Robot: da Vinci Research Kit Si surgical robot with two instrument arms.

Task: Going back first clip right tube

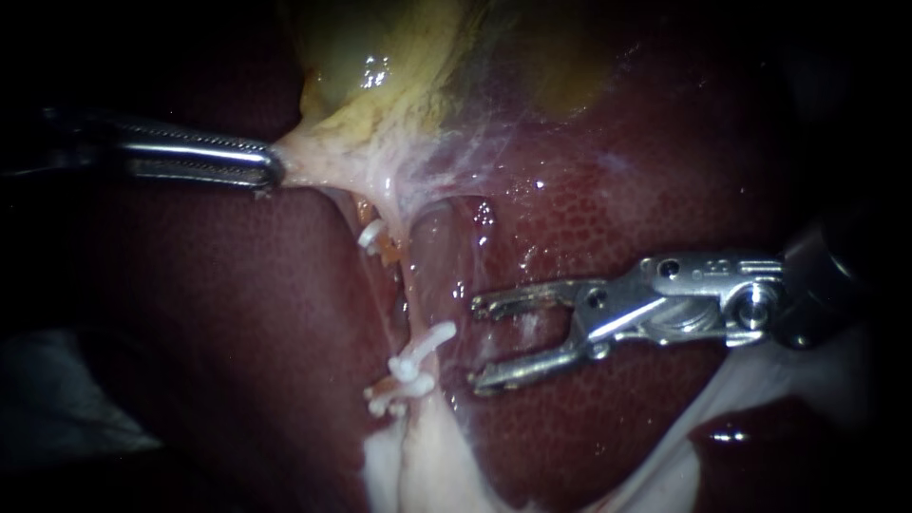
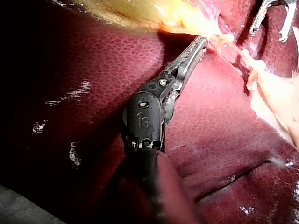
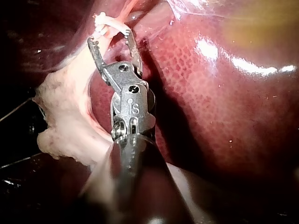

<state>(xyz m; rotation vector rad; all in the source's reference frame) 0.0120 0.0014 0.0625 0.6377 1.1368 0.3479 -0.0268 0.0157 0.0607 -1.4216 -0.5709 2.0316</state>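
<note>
Tension comes from the left instrument (image 1: 273,171), jaws clamped on pale tissue (image 1: 323,157) under the gallbladder (image 1: 380,76), pulling the right tube (image 1: 410,294) taut. The right instrument (image 1: 480,344) hangs just beside that tube's white clips (image 1: 416,361), jaws wide and empty

Your left instrument (image 1: 274,169): polished shiny metal with finely ridged jaw faces; its wrist housing is matt black. Your right instrument (image 1: 477,345): bright brushed metal that glints, with small round pins at the joints. The liver (image 1: 665,218) is wet and glossy, with a finely mottled surface. The gallbladder (image 1: 380,85) is slick with shiny highlights. The clips (image 1: 415,361) look like smooth matt white plastic. The pale tissue (image 1: 427,456) is moist, filmy and lumpy in places.
</note>
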